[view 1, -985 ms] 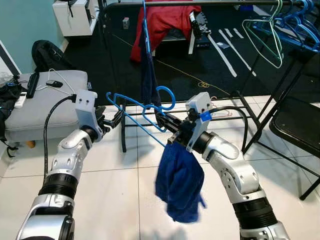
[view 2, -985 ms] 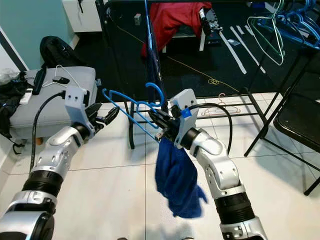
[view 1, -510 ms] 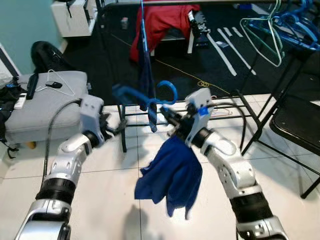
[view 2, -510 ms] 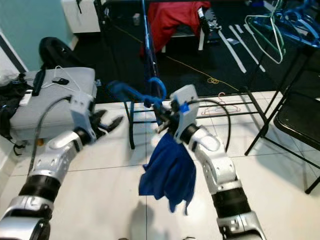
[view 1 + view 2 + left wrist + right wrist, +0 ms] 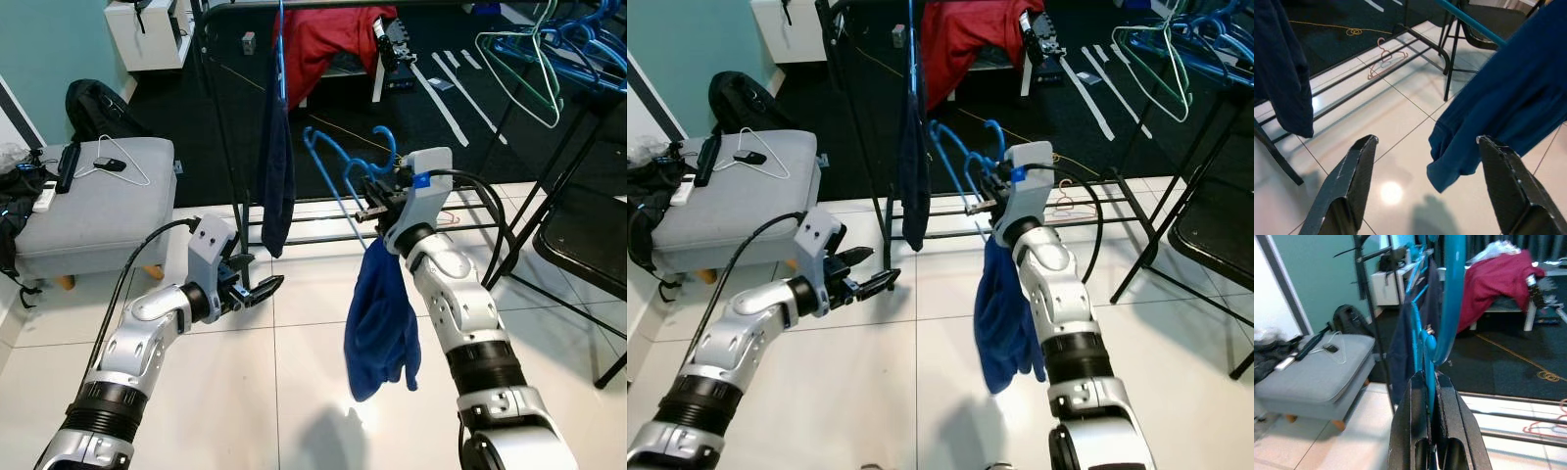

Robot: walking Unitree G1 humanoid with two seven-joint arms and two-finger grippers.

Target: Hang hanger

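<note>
Nearest me, the left gripper (image 5: 257, 290) hangs low over the white tiled floor (image 5: 245, 392), its two black fingers (image 5: 1347, 191) spread wide apart with nothing between them. Beside it and higher, the right gripper (image 5: 364, 204) is raised at about chest height with its fingers pinched tight on the thin bright-blue plastic hanger (image 5: 343, 171), just below the hook. The hanger tilts up and back toward the rail, and a royal-blue cloth garment (image 5: 380, 318) droops from it in a long fold, its lower end clear of the floor.

Just behind stands the black metal clothes rack (image 5: 217, 117); a dark navy garment (image 5: 277, 171) already hangs from its top rail, near the held hanger but apart from it. To the left sits a grey padded footstool (image 5: 93, 211) with a white wire hanger on top. Further back, a red cloth (image 5: 328, 44) lies draped over furniture on the dark carpet, and empty green and blue hangers (image 5: 534, 59) dangle at the far right.
</note>
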